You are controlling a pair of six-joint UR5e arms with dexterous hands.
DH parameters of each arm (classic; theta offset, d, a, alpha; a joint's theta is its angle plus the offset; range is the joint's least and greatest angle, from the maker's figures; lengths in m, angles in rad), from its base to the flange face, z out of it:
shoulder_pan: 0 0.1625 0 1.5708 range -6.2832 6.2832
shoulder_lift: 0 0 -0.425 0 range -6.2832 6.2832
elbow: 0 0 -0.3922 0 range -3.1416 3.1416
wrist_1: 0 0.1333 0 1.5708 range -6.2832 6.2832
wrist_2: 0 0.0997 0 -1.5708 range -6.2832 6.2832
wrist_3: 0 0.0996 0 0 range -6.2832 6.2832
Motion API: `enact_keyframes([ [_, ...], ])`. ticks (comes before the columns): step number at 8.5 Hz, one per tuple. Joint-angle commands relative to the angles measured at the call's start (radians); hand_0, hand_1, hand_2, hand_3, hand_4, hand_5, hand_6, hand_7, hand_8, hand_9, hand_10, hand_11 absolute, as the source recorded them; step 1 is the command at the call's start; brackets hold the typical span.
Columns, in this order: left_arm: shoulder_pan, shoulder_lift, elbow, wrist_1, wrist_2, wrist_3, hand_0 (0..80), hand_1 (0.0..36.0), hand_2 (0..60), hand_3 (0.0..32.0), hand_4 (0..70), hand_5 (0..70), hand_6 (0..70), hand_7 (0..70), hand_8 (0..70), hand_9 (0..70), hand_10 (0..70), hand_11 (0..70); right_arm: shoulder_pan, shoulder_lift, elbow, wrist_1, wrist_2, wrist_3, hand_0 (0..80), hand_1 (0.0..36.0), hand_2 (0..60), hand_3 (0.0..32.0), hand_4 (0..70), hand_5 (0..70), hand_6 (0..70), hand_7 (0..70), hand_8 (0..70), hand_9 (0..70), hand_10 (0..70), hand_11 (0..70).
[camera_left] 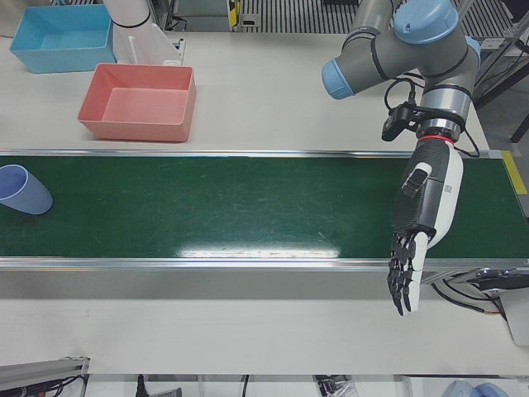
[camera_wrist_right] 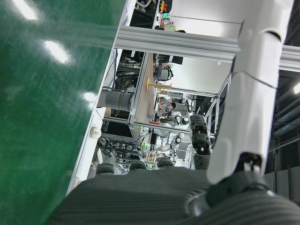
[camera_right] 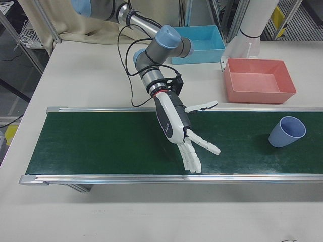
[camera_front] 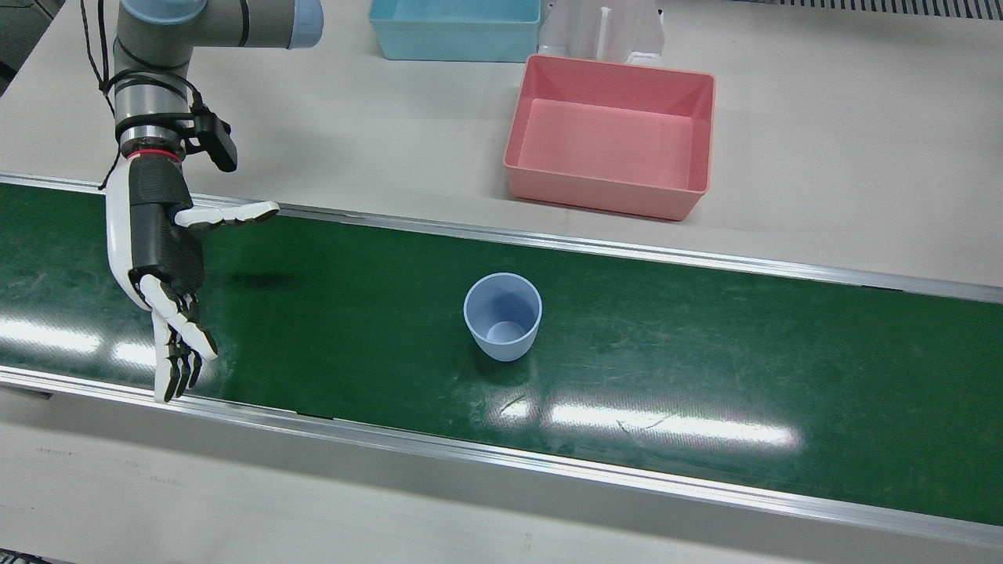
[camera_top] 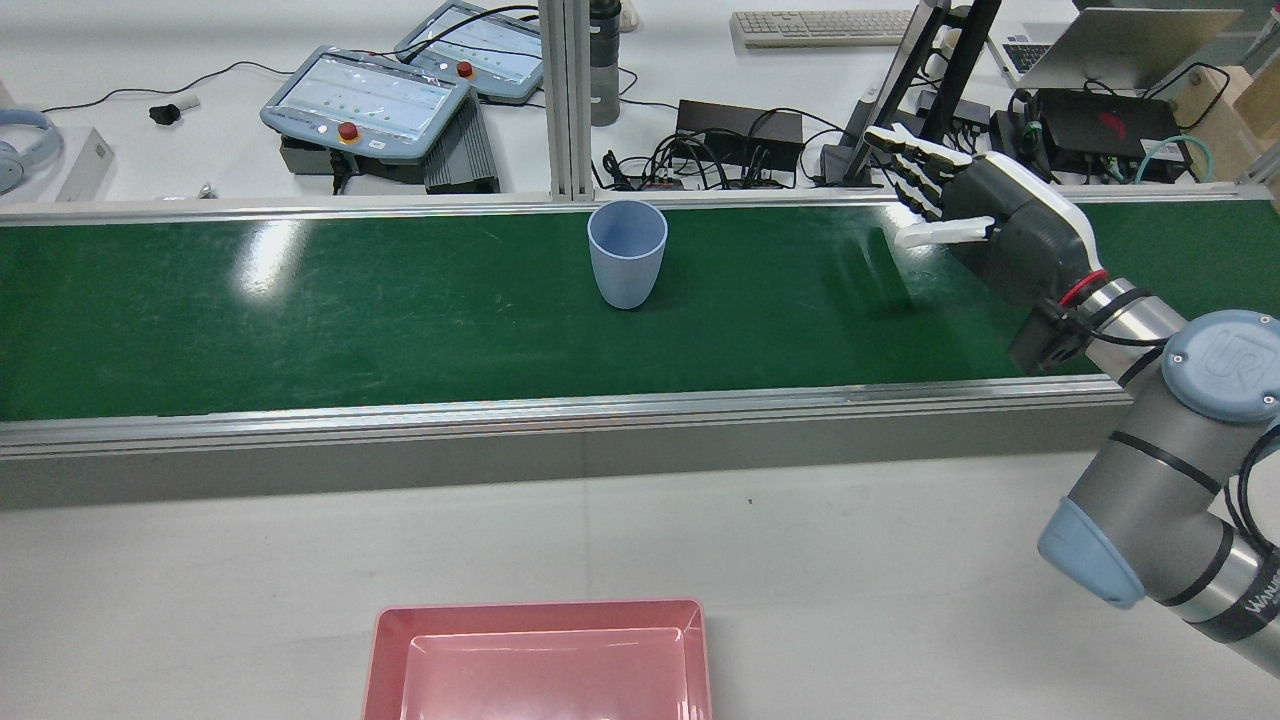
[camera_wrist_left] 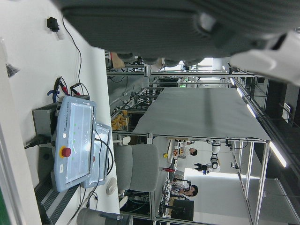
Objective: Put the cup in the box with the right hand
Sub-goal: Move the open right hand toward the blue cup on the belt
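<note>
The right hand [camera_right: 181,132] hung over the middle of the green belt [camera_right: 101,146], fingers spread and empty, pointing toward the lower right of the frame. The blue cup [camera_right: 286,131] stood upright on the belt at far right, well apart from it. The pink box [camera_right: 259,80] sat on the bench [camera_right: 101,75] above, upper right, a blue bin [camera_right: 202,43] behind it.

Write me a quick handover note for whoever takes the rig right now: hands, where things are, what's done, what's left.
Right hand: open, empty, above the green belt, well away from the cup.
Left hand: open, empty, at the far end of the belt.
Cup: upright on the belt, untouched.
Pink box: empty, on the table beside the belt.
Done: nothing yet.
Left: reach, grasp the cup, place it in the box.
</note>
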Motion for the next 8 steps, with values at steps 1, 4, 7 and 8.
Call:
enact_keyframes([
  [1, 0.000, 0.000, 0.001, 0.000, 0.000, 0.000, 0.0, 0.0, 0.0, 0.0, 0.0, 0.0, 0.0, 0.0, 0.0, 0.0, 0.0, 0.0, -0.002, 0.000, -0.001, 0.001, 0.009, -0.002, 57.1, 17.7, 0.5, 0.0, 2.0, 6.1, 1.8, 0.0, 0.0, 0.0, 0.0, 0.0],
  [4, -0.002, 0.000, 0.001, 0.000, 0.000, -0.002, 0.0, 0.0, 0.0, 0.0, 0.0, 0.0, 0.0, 0.0, 0.0, 0.0, 0.0, 0.0, -0.017, -0.005, 0.001, 0.001, 0.076, -0.058, 57.7, 20.6, 0.0, 0.0, 0.4, 6.6, 1.5, 0.0, 0.0, 0.0, 0.0, 0.0],
  [7, 0.000, 0.000, -0.001, 0.000, 0.000, 0.000, 0.0, 0.0, 0.0, 0.0, 0.0, 0.0, 0.0, 0.0, 0.0, 0.0, 0.0, 0.0, -0.057, 0.006, -0.040, 0.013, 0.134, -0.078, 60.9, 20.3, 0.0, 0.0, 0.0, 7.2, 0.3, 0.0, 0.0, 0.0, 0.0, 0.0],
  [8, 0.000, 0.000, -0.001, 0.002, 0.000, 0.000, 0.0, 0.0, 0.0, 0.0, 0.0, 0.0, 0.0, 0.0, 0.0, 0.0, 0.0, 0.0, -0.058, 0.029, -0.046, 0.013, 0.135, -0.081, 61.6, 19.2, 0.0, 0.0, 0.0, 7.2, 0.4, 0.0, 0.0, 0.0, 0.0, 0.0],
])
